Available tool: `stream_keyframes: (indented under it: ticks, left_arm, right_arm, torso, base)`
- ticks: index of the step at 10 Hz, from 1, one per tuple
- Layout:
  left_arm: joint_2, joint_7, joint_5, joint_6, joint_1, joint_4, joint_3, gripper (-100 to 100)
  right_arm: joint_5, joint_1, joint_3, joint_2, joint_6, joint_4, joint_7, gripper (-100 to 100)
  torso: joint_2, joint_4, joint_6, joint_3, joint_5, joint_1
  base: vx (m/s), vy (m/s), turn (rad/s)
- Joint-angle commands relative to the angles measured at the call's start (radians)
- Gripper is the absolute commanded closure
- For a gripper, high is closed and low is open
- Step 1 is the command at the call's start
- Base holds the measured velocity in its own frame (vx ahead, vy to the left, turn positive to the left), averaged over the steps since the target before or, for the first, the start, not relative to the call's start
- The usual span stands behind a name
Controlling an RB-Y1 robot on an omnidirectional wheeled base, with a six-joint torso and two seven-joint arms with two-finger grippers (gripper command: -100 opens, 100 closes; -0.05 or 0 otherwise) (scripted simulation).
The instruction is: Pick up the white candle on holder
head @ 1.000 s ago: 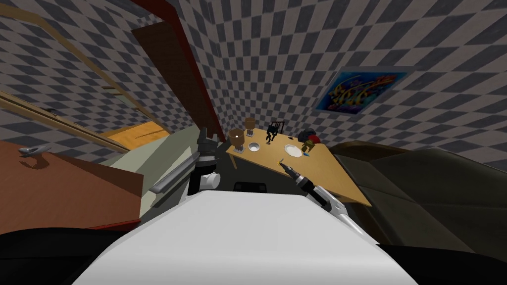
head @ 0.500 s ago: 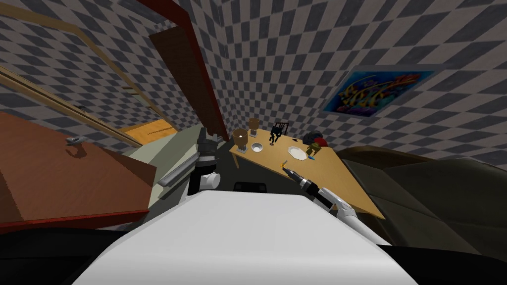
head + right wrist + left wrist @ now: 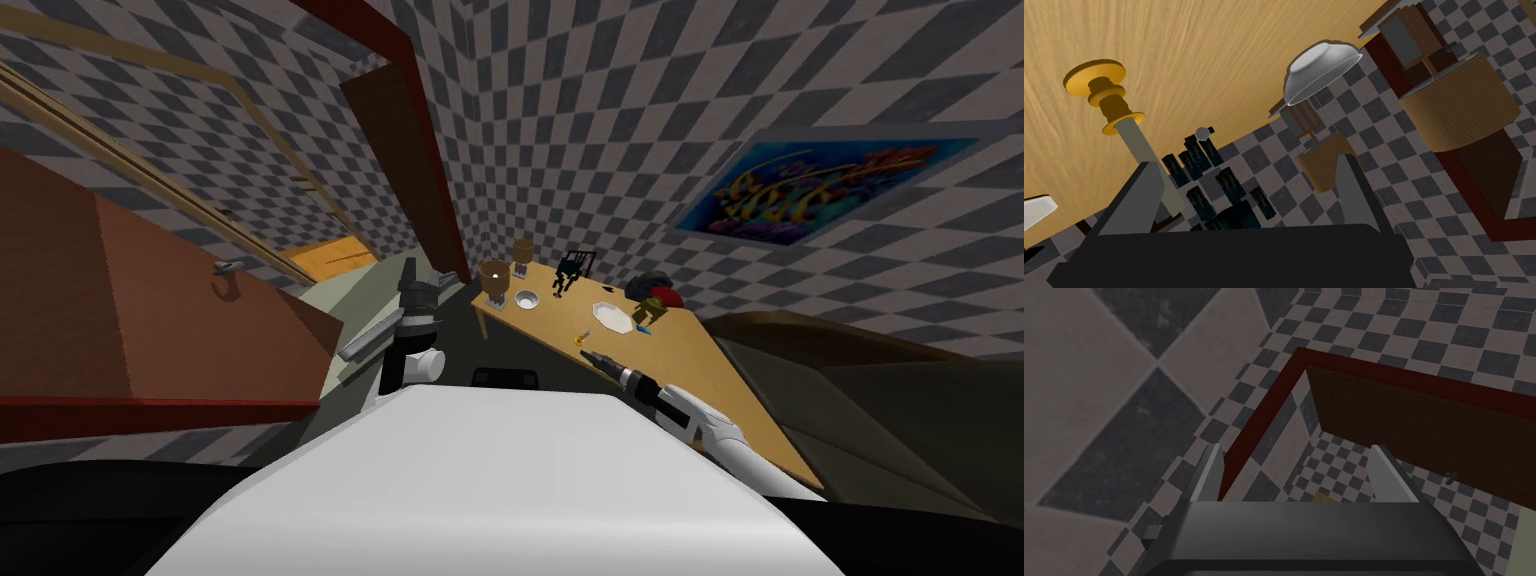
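Candle (image 3: 1135, 142) in golden holder (image 3: 1103, 95) is standing on wooden table (image 3: 1199, 55), near white bowl (image 3: 1319, 67) | right gripper (image 3: 1247, 162) is hovering spread, candle just beside one finger | left gripper (image 3: 1296, 448) is idling, released.

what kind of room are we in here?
Probably a living or dining room in a house: a wooden table set with a bowl, a plate and a candle on holder, a dark sofa beside it, and a framed picture on the checkered wall.
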Motion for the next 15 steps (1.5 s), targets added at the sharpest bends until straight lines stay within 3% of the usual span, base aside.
stream_keyframes:
  ticks: [1, 5, 8, 15]
  left_arm:
    - [0.000, 0.000, 0.000, 0.000, 0.000, 0.000, 0.000, 0]
    - [0.000, 0.000, 0.000, 0.000, 0.000, 0.000, 0.000, 0]
    - [0.000, 0.000, 0.000, 0.000, 0.000, 0.000, 0.000, 0]
    - [0.000, 0.000, 0.000, 0.000, 0.000, 0.000, 0.000, 0]
  right_arm:
    - [0.015, -0.002, 0.029, -0.044, 0.023, 0.031, 0.001, -100]
    - [0.058, -0.024, 0.124, -0.145, 0.060, 0.154, 0.035, -100]
    - [0.067, -0.029, 0.147, -0.164, 0.070, 0.179, 0.044, -100]
    - [0.110, -0.060, 0.279, -0.244, 0.133, 0.282, 0.112, -100]
  torso:
    - [0.000, 0.000, 0.000, 0.000, 0.000, 0.000]
    - [-0.001, 0.000, 0.000, -0.001, 0.000, 0.000]
    - [0.000, 0.000, 0.000, 0.000, 0.000, 0.000]
    - [-0.001, 0.000, 0.000, -0.001, 0.000, 0.001]
  base:
    - [0.015, 0.010, 0.160]
    - [0.027, 0.010, 0.269]
    - [0.016, 0.002, 0.108]
    - [0.030, 0.012, 0.214]
